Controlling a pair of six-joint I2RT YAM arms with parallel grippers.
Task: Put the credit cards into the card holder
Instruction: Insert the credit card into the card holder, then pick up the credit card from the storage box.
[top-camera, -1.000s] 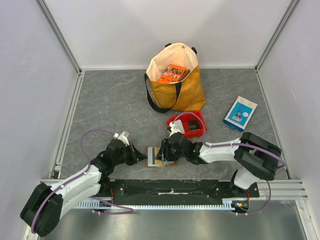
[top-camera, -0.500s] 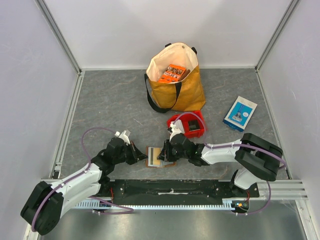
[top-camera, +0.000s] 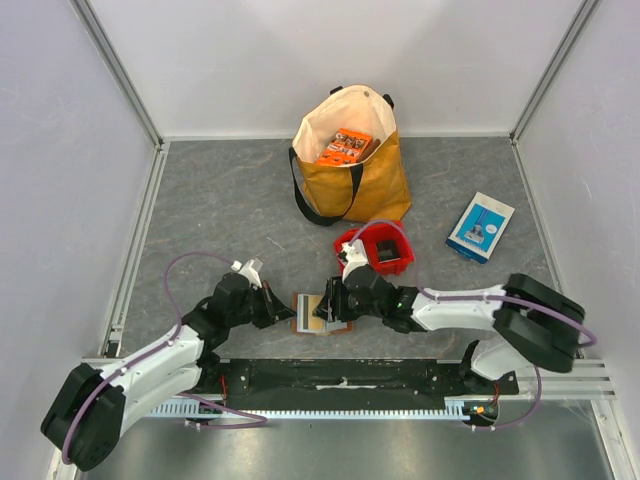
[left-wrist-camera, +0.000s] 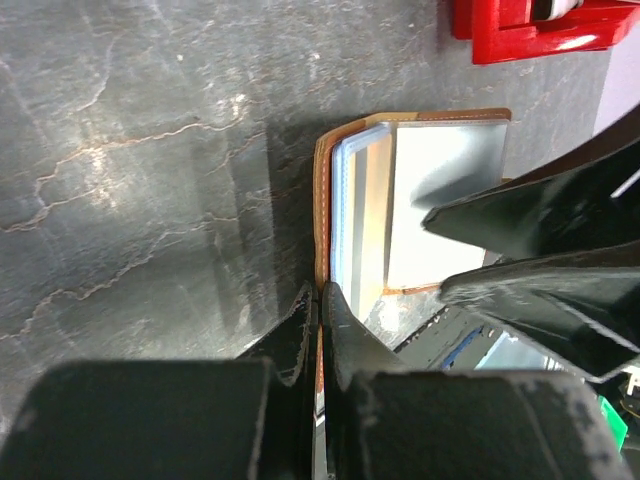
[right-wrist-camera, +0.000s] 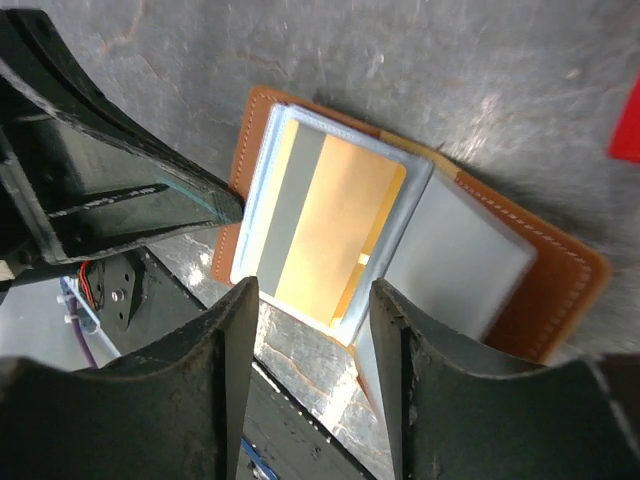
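The card holder (top-camera: 312, 313) lies open on the worktop (top-camera: 220, 220), near the front edge. The left pincer (left-wrist-camera: 318, 300) is closed tight on its brown border. The right pincer (right-wrist-camera: 312, 300) stands half wide above the pages and holds nothing. A card (right-wrist-camera: 335, 235) sits in a clear pocket.

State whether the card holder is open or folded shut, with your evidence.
Open. The card holder lies spread, clear inner pockets facing up, a credit card showing in one; the left gripper pinches its edge.
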